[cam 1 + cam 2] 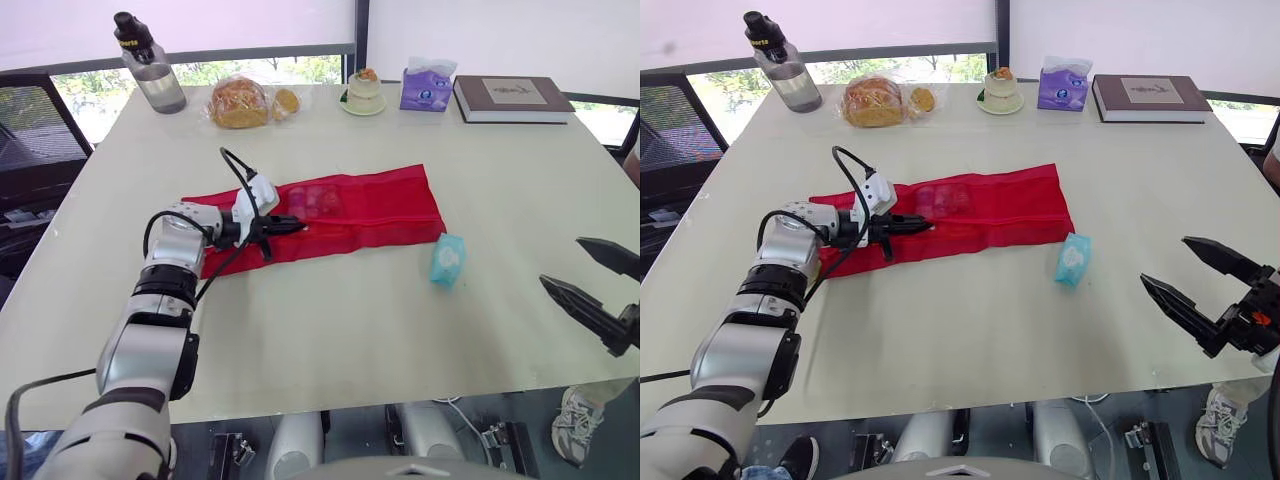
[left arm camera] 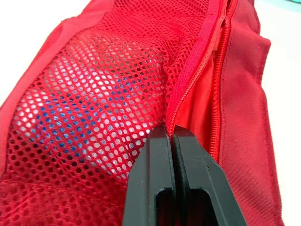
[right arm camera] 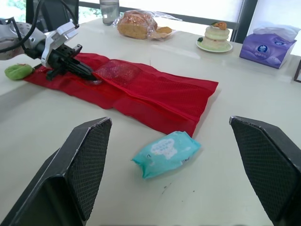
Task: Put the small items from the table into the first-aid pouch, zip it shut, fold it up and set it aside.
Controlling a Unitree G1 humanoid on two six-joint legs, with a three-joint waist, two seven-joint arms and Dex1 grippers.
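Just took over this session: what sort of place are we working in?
Likely an office or meeting room: a large pale table beside windows, a black mesh chair, a book and tissue box.

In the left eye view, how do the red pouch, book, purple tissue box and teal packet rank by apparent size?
1. red pouch
2. book
3. purple tissue box and teal packet look about alike; the packet lies nearer the camera, so no ranking between them.

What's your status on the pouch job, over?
Left gripper shut on pouch at the zip. Right gripper open, off to the side. Wipes pack on table beside pouch, not in. Nothing blocking.
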